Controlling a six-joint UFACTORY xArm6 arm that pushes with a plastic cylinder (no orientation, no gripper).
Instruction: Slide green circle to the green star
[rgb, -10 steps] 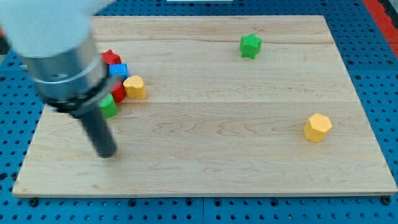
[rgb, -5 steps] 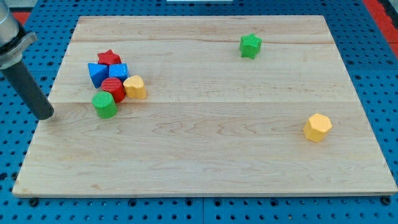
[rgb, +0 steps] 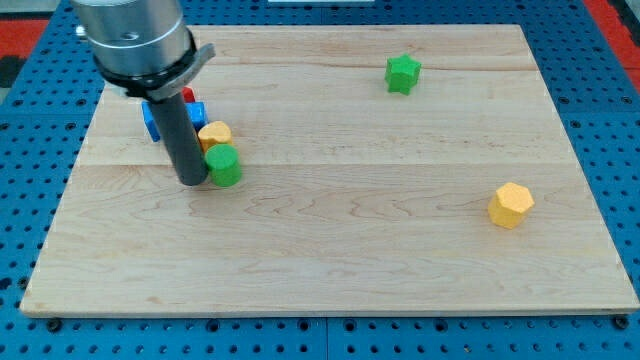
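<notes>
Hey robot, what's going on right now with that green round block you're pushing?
My tip against the green circle's left side. Green star far off, toward the view's upper right. Yellow block just behind the circle; path otherwise open.

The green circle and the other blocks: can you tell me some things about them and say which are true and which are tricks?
1. My tip is right beside the green circle, on its left in the view. True.
2. The green circle is touching the green star. False: the star sits far off, toward the view's top right.
3. A yellow block sits just above the green circle in the view. True.
4. The yellow hexagon is in the pile by the rod. False: it sits alone at the view's right.
5. A blue block shows behind the rod. True.
</notes>
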